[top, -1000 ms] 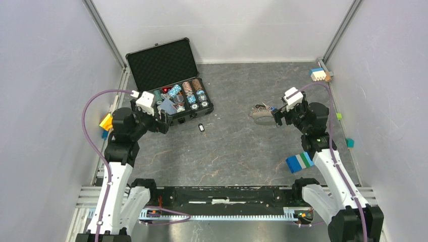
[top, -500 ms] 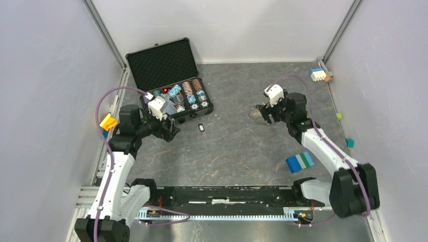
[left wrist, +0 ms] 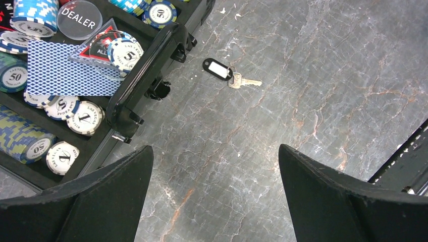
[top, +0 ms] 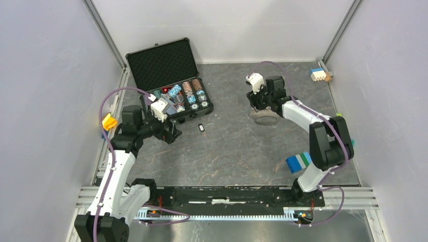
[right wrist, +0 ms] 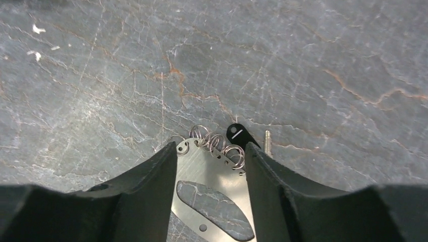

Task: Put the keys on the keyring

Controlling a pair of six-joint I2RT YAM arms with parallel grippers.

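One key with a black-and-white tag [left wrist: 218,70] lies flat on the grey table, just right of the case; it is also visible from above [top: 201,128]. My left gripper [left wrist: 215,151] hovers open a little short of it, nothing between the fingers. The keyring [right wrist: 212,176] is a flat metal plate with several wire rings [right wrist: 222,143] along its far edge. Both fingers of my right gripper [right wrist: 209,146] hover above the plate, half open and closing. A black tag [right wrist: 237,133] and a key blade [right wrist: 267,138] lie just beyond the rings. From above, the plate [top: 263,119] shows under the right gripper [top: 261,108].
An open black case [top: 161,63] full of poker chips and cards stands at the back left; its handle [left wrist: 146,65] is close to the left gripper. A blue-green-white block [top: 299,162] lies at the right, a yellow block [top: 106,121] at the left wall, small blocks [top: 319,74] in the back right corner.
The right arm swung left and toward the back over the keyring, and its jaws narrowed above the plate. The left gripper shifted a little right toward the tagged key, still open.
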